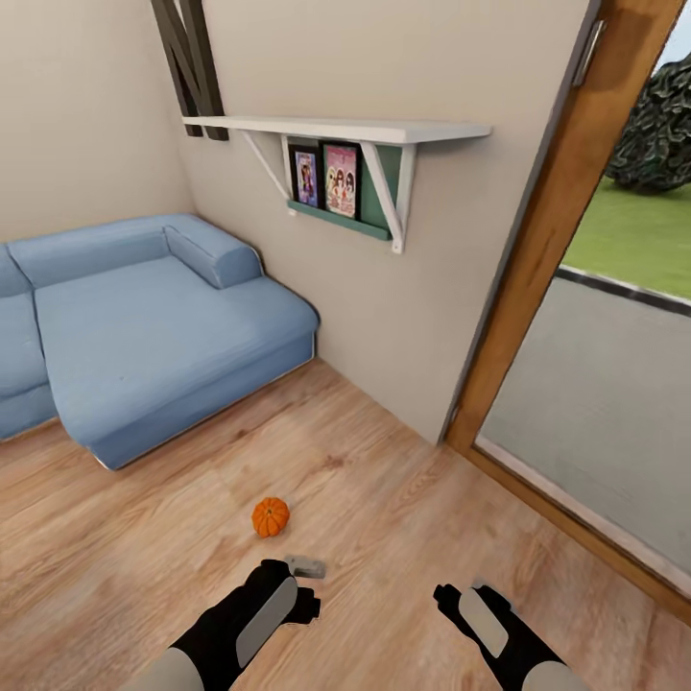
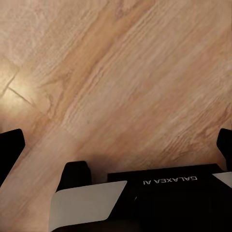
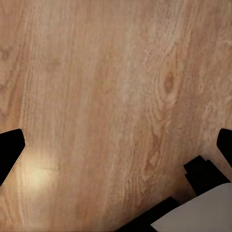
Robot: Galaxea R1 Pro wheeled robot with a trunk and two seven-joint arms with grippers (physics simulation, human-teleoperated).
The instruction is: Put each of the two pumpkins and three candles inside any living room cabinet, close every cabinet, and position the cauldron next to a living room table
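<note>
"GALAXEA AI" on left arm (image 2: 169, 181)

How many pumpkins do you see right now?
1. The pumpkin sits on the wood floor in front of the sofa, just ahead of the left gripper. Others may be out of view.

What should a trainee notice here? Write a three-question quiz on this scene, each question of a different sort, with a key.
1. True or false: the small ribbed orange pumpkin lies on the blue fabric sofa.
2. What stands under the white wall shelf? A: candles. B: framed pictures. C: a cauldron.
3. Fill in: the left gripper and the right gripper hang over the floor, each with its jaws ____.

Key
1. False: it lies on the light wooden plank floor.
2. B.
3. Open.
</note>
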